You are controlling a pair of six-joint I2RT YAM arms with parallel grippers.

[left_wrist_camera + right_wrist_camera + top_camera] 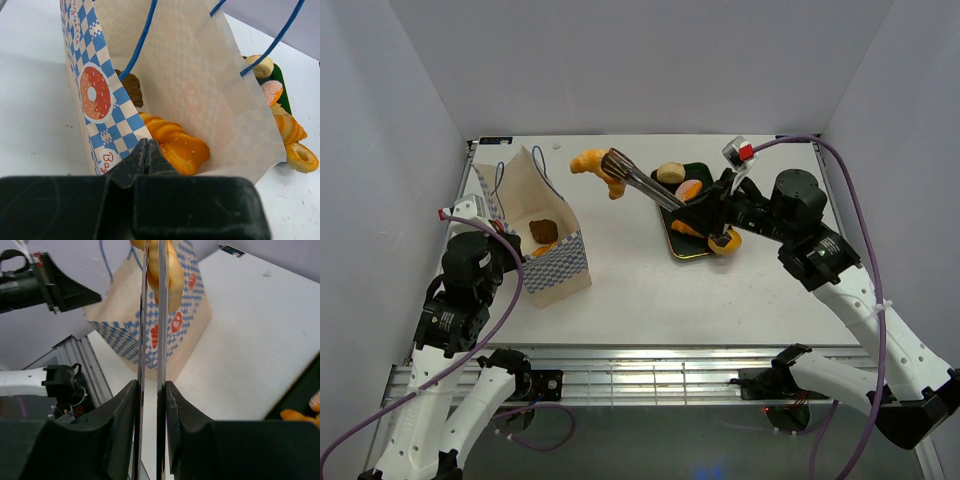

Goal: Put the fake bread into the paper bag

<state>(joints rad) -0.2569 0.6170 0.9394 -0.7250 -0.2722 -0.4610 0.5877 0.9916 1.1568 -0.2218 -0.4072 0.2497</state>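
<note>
R side first: the right gripper (pixel 150 412) is clamped on the handle end of metal tongs (pixel 150 340), its fingers (pixel 125 420) squeezing the two blades w/ only a thin gap btw them. At the tongs' far tips we see a curved golden-orange piece of fake bread (pixel 592 163), pinched and held in the air above the table (pixel 650 290). In the top view it hangs btw the paper bag (pixel 545 215) and the tray (pixel 686 256), just beside the bag's far right corner, not over the opening.

The left gripper (pixel 147 152) has both fingers pressed tight together at the bag's near rim, on the blue-checkered wall below the doughnut print. We read it as pinching the paper (the contact itself is partly hidden by the fingers).

The bag stands upright on the table's left side, mouth open, blue string handles hanging at its walls. Inside we make out two pieces: a twisted orange piece (pixel 175 142) on the bottom, close to the left gripper, and a dark brown piece (pixel 131 87) further back.

The tray lies right of centre, partly under the R arm. On it are a pale round bun (pixel 670 172) at the far end, a sugared piece (pixel 690 190) just beside it, and an orange ring (pixel 725 242) at the near edge.
</note>
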